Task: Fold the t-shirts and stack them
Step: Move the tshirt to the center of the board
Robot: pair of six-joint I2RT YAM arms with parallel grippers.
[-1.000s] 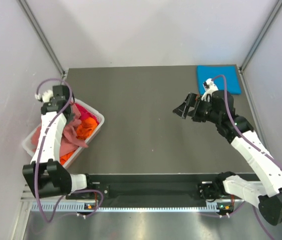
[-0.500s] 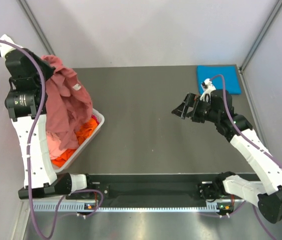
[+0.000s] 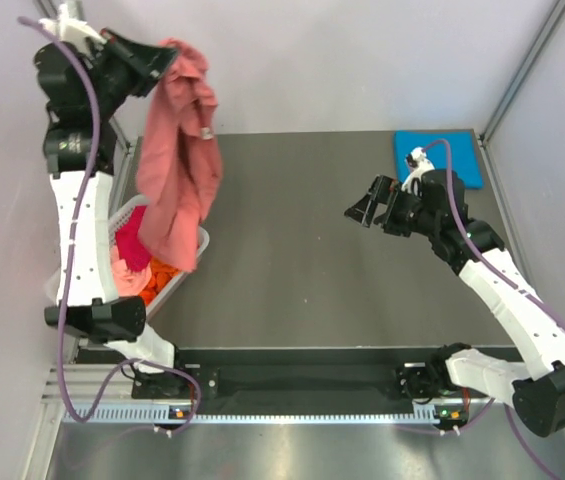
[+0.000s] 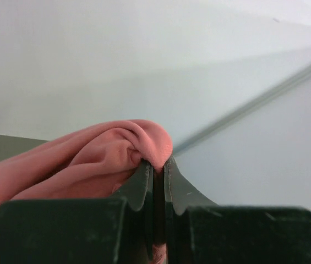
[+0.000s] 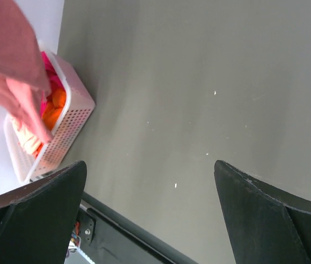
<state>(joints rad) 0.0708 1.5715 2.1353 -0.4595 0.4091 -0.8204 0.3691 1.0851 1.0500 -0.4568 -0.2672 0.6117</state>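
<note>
Pale walls stand around a dark grey table [image 3: 302,270]. At 8 o'clock, on the table's edge, sits a white basket [image 3: 125,210] with holes in its sides. An orange t-shirt [image 3: 165,272] and a magenta t-shirt [image 3: 134,245] lie bunched up inside it.

My right gripper [image 3: 362,212] hangs over the table at about 3 o'clock. Its two fingers are spread wide apart and hold nothing.

My left gripper [image 3: 162,58] is high up above the basket, at about 10 o'clock. Its fingers are squeezed tight on a fold of the salmon-pink t-shirt [image 3: 177,170]. That shirt hangs down long and loose. Its bottom end dangles over the basket's rim, close to the orange one. I cannot tell if they touch.

Far away, in the 1 o'clock corner, a bright blue t-shirt [image 3: 440,158] lies folded flat on the table.
</note>
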